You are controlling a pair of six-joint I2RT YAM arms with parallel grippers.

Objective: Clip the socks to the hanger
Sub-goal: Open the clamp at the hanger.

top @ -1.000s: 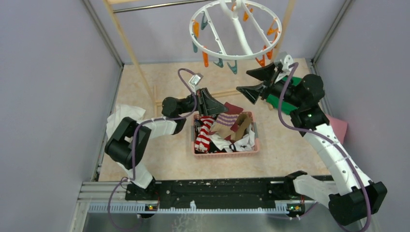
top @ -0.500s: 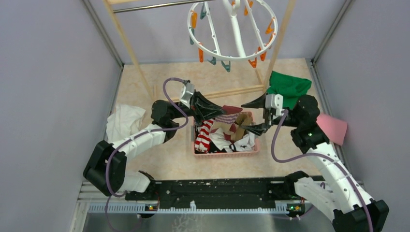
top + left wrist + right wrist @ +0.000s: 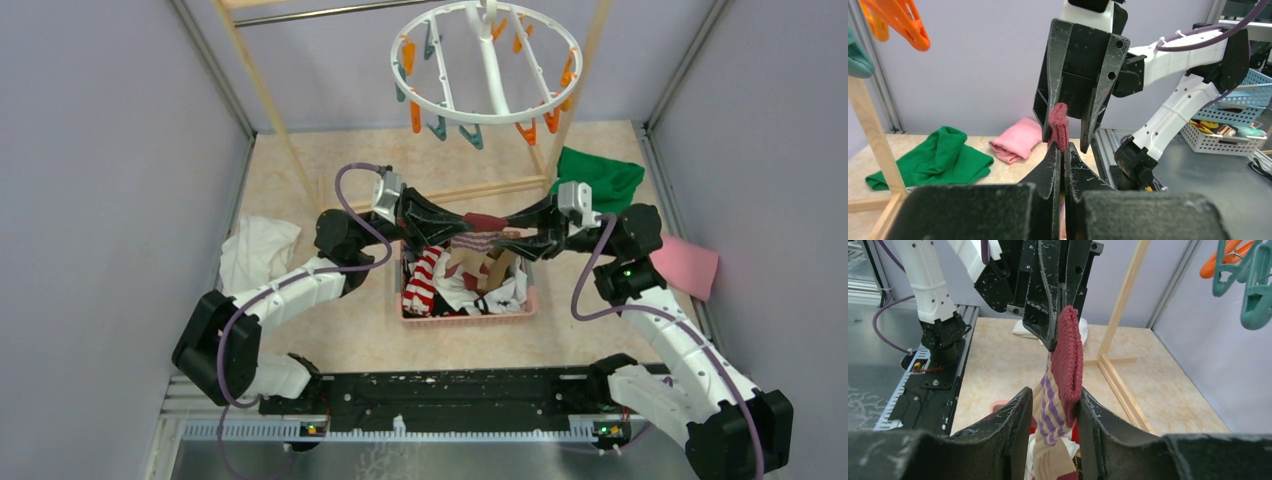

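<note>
Socks (image 3: 440, 280) are piled in a basket (image 3: 465, 317) set mid-worktop (image 3: 360, 322); the hanger (image 3: 492, 78) is hung behind it, and cloths (image 3: 600, 178) are laid to the right.

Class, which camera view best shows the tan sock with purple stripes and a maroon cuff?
The right wrist view: the tan sock with purple stripes and maroon cuff fills the centre, knit and stripes clear. The left wrist view shows only its cuff; the top view shows it small.

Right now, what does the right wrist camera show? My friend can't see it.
A sock with a maroon cuff and tan-and-purple stripes hangs from the shut left pincer above it. The right pincer has a black finger on either side of the sock. Orange and teal pegs show at the top right.
</note>
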